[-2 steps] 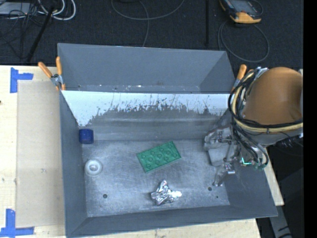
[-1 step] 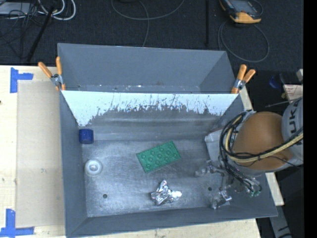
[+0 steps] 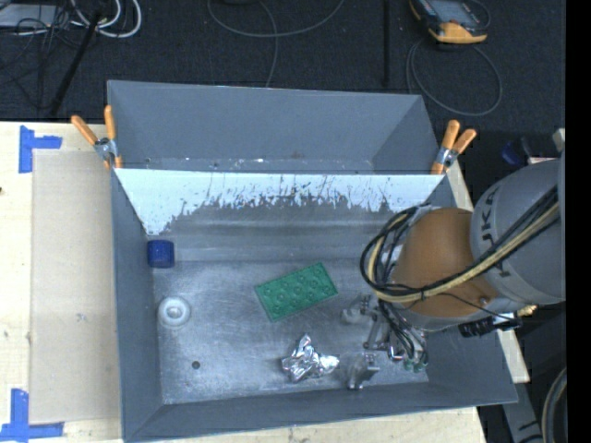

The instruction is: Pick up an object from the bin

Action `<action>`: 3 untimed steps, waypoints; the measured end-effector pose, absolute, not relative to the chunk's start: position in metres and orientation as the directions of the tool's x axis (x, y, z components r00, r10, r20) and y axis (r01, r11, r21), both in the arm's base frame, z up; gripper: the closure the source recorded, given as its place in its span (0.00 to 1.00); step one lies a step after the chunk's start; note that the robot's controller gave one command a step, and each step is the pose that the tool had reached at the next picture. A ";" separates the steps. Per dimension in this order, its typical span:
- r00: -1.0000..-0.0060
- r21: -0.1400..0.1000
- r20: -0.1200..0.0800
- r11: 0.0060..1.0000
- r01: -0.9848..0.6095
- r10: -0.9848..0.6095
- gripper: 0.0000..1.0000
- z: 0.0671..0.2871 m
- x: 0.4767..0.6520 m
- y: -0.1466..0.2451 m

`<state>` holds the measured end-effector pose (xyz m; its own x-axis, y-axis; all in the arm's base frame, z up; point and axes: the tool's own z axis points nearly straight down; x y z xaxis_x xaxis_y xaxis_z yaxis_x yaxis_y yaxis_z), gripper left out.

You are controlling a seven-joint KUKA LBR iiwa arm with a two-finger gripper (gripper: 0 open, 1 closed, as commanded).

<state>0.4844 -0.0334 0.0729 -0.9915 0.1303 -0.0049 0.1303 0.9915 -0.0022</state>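
Claw (image 3: 358, 345) down in the bin, below-right of green studded plate (image 3: 295, 291) | fingers look apart, empty, though cables muddy my view | crumpled foil wad (image 3: 307, 364) below plate, just view-left of claw

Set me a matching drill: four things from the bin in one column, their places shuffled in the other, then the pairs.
1 blue block
2 white round cap
3 green studded plate
4 crumpled foil

A just left of the gripper
B centre of the bin
C far left, nearest the back wall
D left side, just below the blue block

Pairs: 1-C, 2-D, 3-B, 4-A
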 end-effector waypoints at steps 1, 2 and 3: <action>-0.998 -0.001 -0.010 0.999 -0.054 -0.054 0.00 0.074 0.499 0.065; -0.998 0.001 -0.003 0.998 -0.056 -0.056 1.00 0.074 0.498 0.066; -0.998 0.000 -0.007 0.998 -0.056 -0.056 1.00 0.155 0.496 0.052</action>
<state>0.4963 0.0520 0.1549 -0.9984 -0.0561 -0.0068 -0.0561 0.9984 -0.0002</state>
